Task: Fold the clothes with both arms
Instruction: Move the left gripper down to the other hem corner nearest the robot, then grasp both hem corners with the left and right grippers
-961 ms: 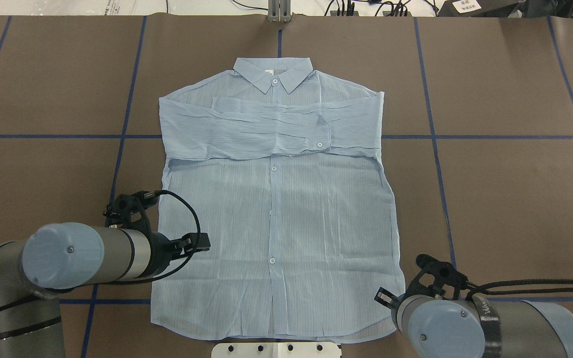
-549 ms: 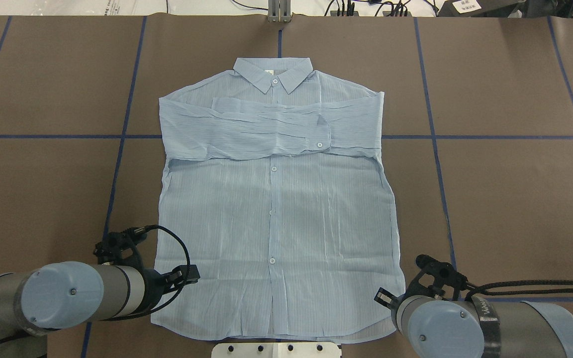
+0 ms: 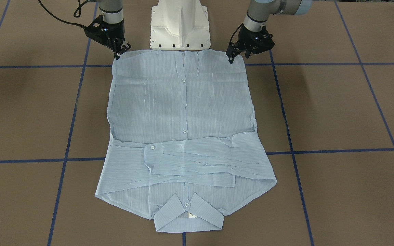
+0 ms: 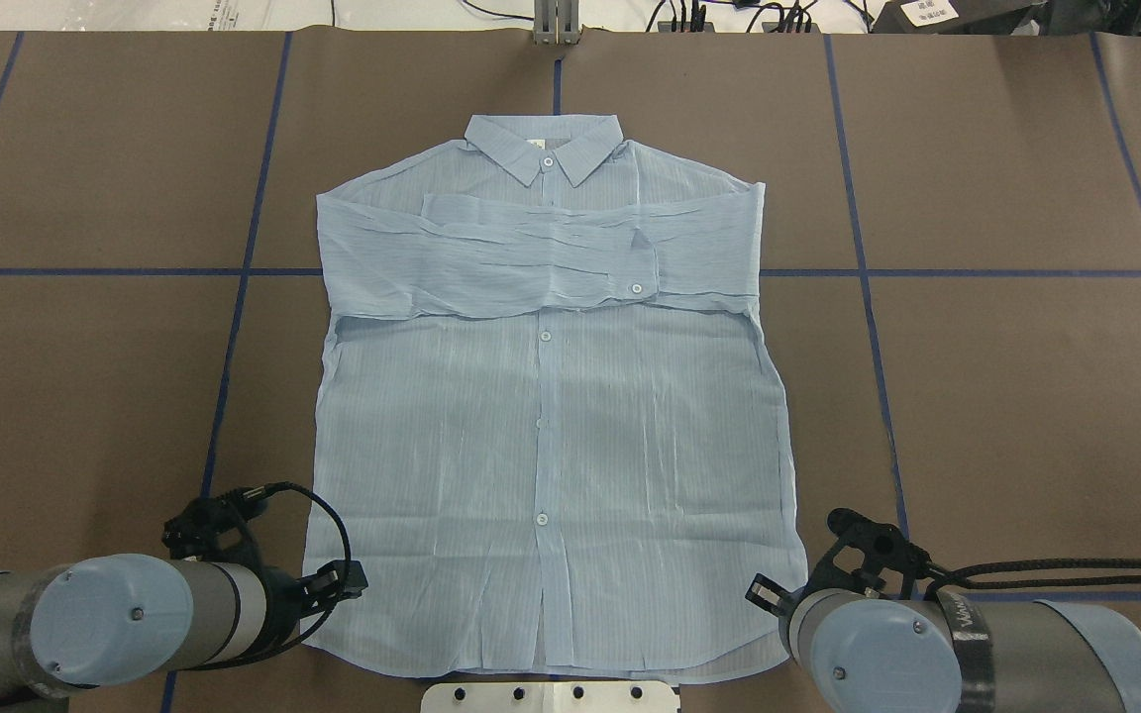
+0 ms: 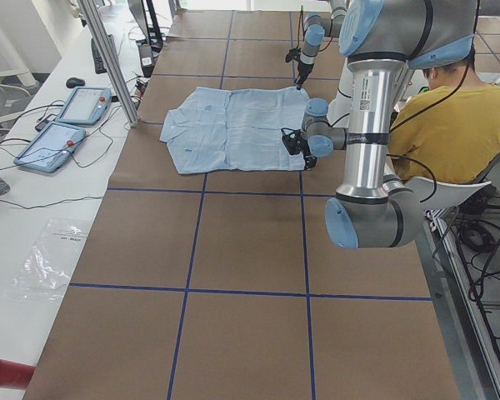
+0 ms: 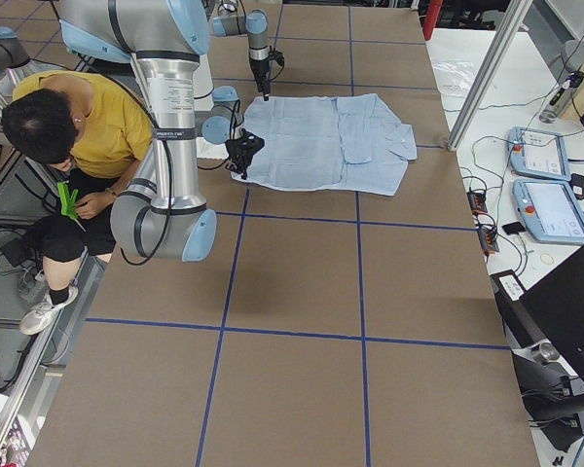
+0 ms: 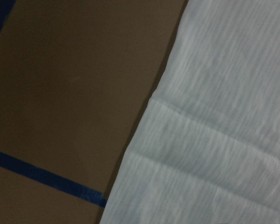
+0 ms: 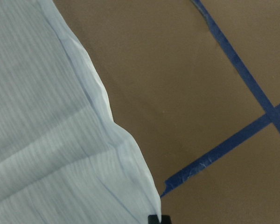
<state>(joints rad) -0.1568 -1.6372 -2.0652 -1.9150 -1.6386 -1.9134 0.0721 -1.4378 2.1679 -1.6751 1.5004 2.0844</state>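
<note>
My left gripper (image 3: 231,58) and right gripper (image 3: 120,52) sit at the shirt's (image 3: 183,109) hem corners; the left is open and the right is closed.

Brown table (image 4: 1026,396), blue tape grid (image 4: 85,269); shirt (image 4: 551,446) flat at centre, sleeves folded across chest.

The left gripper (image 3: 231,58) and the right gripper (image 3: 118,52) look small, but the left one's jaws stand open and the right one's are shut, the right arm (image 4: 887,649) hides a near corner of the shirt (image 4: 541,426) from above, the left wrist view is blurry, and the right wrist view's bottom edge cuts off a black tip (image 8: 158,219).
</note>
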